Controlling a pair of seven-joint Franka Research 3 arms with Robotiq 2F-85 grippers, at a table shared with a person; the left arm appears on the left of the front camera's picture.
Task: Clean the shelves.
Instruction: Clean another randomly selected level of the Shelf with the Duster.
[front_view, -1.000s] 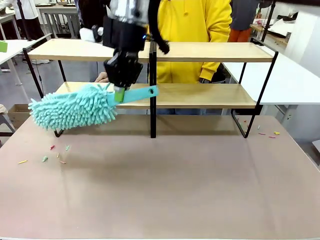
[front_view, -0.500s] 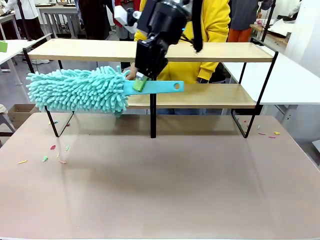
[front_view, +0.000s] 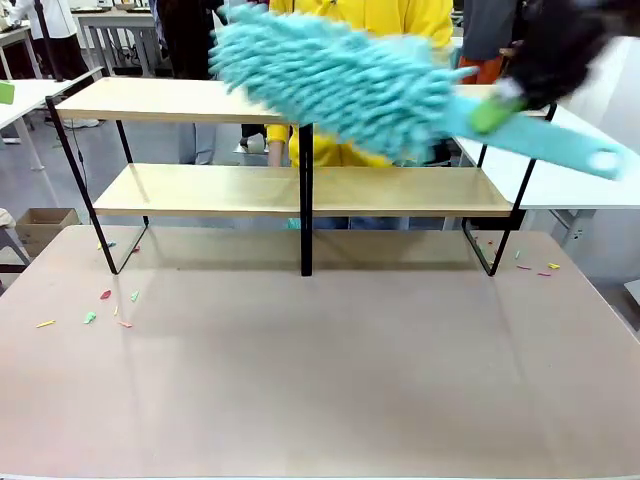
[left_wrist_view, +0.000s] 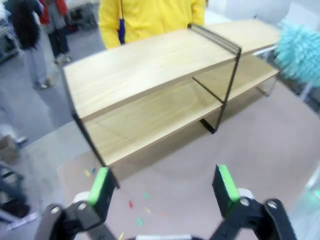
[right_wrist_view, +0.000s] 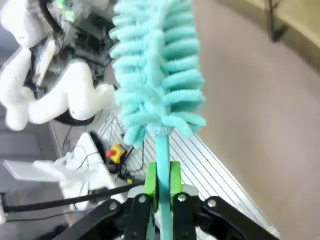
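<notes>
The shelves (front_view: 400, 190) are two long light-wood boards in a thin black frame, standing across the far side of the table; the left wrist view also takes in the shelves (left_wrist_view: 150, 65). My right gripper (front_view: 492, 114) is shut on the flat handle of a teal fluffy duster (front_view: 340, 75), which hangs blurred in the air above the upper board's right half. In the right wrist view the duster (right_wrist_view: 157, 65) rises from between the green pads (right_wrist_view: 175, 178) of the right gripper (right_wrist_view: 162, 181). My left gripper (left_wrist_view: 162, 185) stands open above the table's left end, with nothing between its fingers.
A person in a yellow top (front_view: 400, 20) stands behind the shelves. Small coloured scraps (front_view: 105, 300) lie on the brown tabletop near the left frame leg, a few more scraps (front_view: 535, 268) by the right leg. White tables (front_view: 585, 160) flank both sides.
My right gripper has swung the duster up and to the right, from in front of the lower left shelf to above the upper board's right half.
</notes>
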